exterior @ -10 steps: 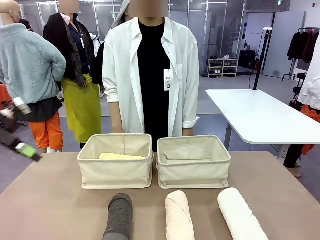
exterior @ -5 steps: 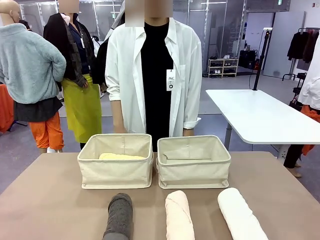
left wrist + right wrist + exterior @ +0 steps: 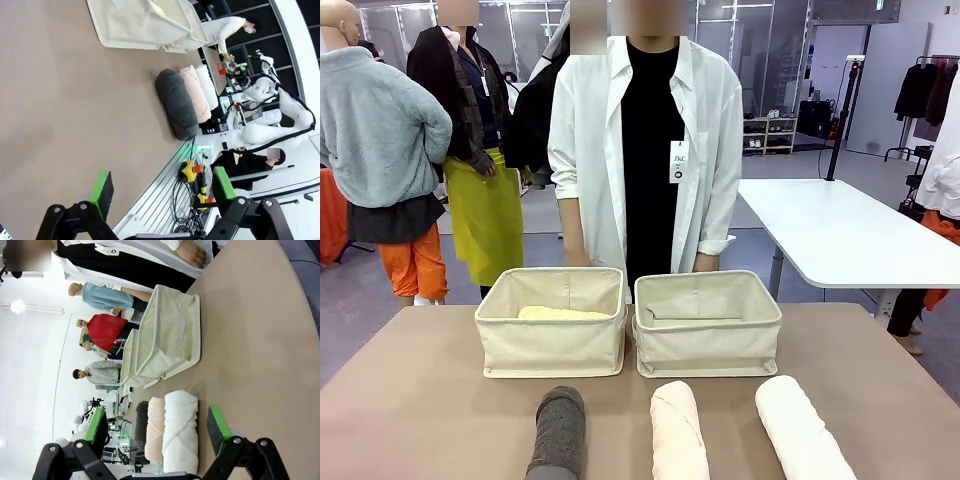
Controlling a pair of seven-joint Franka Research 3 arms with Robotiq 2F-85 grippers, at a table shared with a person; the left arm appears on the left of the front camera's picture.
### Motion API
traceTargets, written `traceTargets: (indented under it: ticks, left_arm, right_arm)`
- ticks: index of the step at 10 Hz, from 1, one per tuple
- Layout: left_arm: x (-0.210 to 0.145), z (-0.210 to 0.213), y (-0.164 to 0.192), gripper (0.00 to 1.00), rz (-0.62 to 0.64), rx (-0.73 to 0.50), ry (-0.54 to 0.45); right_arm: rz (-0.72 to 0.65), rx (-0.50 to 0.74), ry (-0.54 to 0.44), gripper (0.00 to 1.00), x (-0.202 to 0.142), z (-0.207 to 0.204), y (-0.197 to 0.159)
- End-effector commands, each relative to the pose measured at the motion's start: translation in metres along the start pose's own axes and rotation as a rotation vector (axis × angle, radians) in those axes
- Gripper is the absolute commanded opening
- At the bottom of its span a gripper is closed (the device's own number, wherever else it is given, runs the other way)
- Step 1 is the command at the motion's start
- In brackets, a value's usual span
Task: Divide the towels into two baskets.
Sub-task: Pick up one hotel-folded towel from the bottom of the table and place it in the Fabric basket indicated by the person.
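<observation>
Yellow towel point(image 3: 563, 313) lies in left basket point(image 3: 552, 347); grey towel point(image 3: 558, 432), pink towel point(image 3: 678, 432), white towel point(image 3: 802, 428) outside.

I see nubbly terry cloth on the grey towel point(image 3: 558, 432), pink towel point(image 3: 678, 430) and white towel point(image 3: 802, 428). The baskets point(image 3: 552, 345) look like matt canvas

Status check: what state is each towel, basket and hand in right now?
yellow towel: lying in left basket
grey towel: rolled, on table
pink towel: rolled, on table
white towel: rolled, on table
left basket: upright, holds yellow towel
right basket: upright, no towel visible inside
left hand: open, holding nothing
right hand: open, holding nothing
</observation>
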State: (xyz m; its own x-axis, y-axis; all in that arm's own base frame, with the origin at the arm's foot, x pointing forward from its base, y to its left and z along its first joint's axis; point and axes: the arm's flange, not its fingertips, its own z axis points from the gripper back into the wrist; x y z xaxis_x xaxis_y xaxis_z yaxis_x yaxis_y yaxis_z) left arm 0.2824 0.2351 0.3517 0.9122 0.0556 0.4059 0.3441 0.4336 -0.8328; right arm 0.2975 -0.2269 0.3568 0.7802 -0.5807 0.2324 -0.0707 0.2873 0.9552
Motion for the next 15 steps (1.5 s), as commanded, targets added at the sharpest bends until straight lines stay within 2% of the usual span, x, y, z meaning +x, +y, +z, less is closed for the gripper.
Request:
traceTargets:
  ticks: [1, 11, 13, 15]
  left_arm:
    - [-0.01, 0.001, -0.012, 1.0, -0.015, -0.007, -0.014]
    - [-0.01, 0.001, -0.012, 1.0, -0.015, -0.007, -0.014]
    - [-0.01, 0.001, -0.012, 1.0, -0.015, -0.007, -0.014]
    - [-0.01, 0.001, -0.012, 1.0, -0.015, -0.007, -0.014]
  right_arm:
    - [0.007, 0.01, -0.004, 1.0, 0.0, 0.002, 0.002]
    - [0.0, 0.0, 0.0, 1.0, 0.0, 0.0, 0.0]
    - [0.07, -0.093, 0.114, 1.0, 0.005, -0.019, 0.031]
    - [0.121, -0.218, 0.237, 1.0, 0.006, -0.055, 0.064]
